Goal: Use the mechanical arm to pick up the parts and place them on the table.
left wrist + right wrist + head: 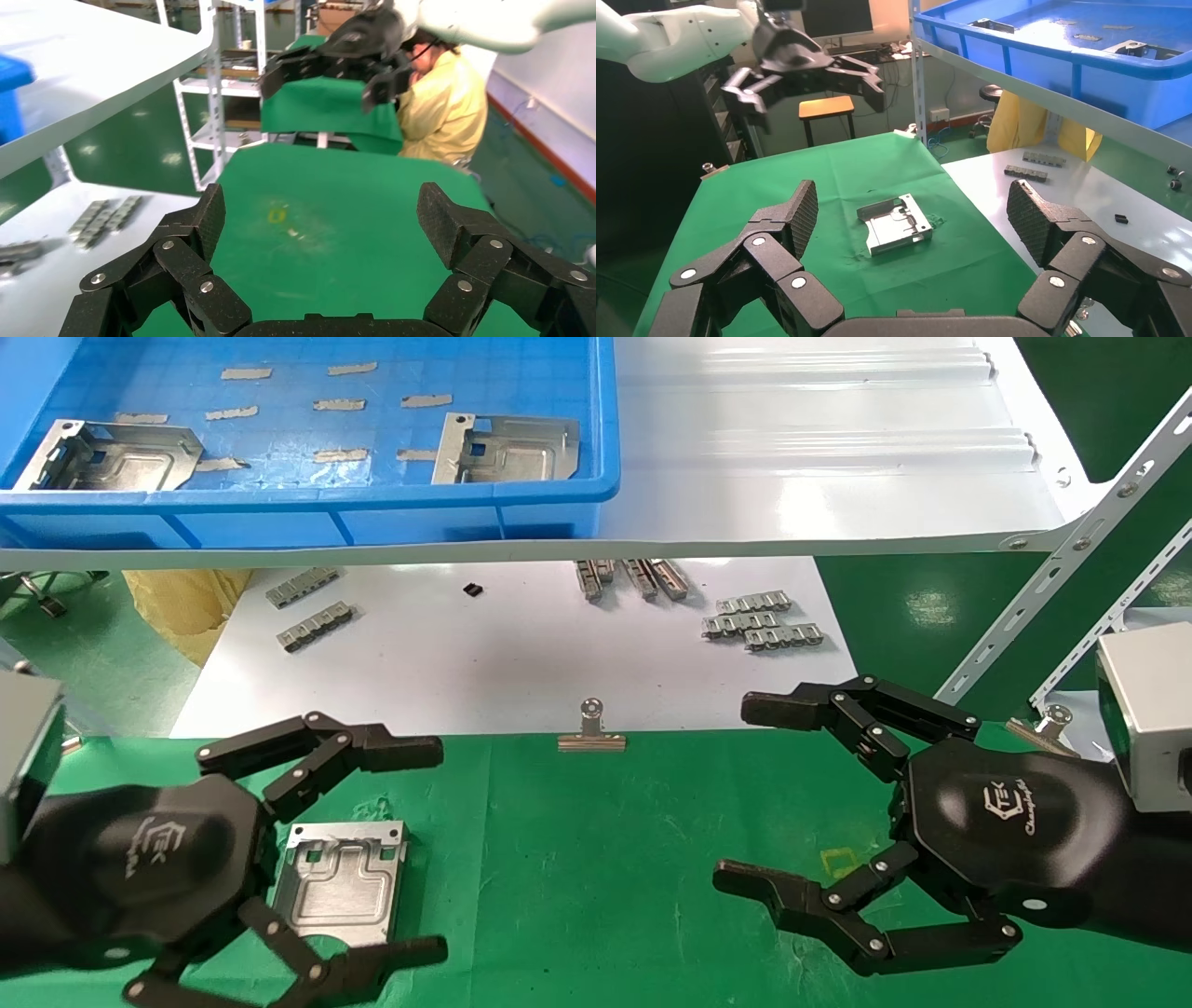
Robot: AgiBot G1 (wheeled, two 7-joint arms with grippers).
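Plate [342,880] lies flat on the green table [596,859]. Left hand [410,845] hovers over it, fingers spread wide (holding nothing); right hand [754,794] likewise, well apart.

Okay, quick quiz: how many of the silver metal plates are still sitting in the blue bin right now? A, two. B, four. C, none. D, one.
A: the head view shows two plates in the blue bin, one at its left end and one toward its right, while a third plate lies on the green cloth by the open left hand.
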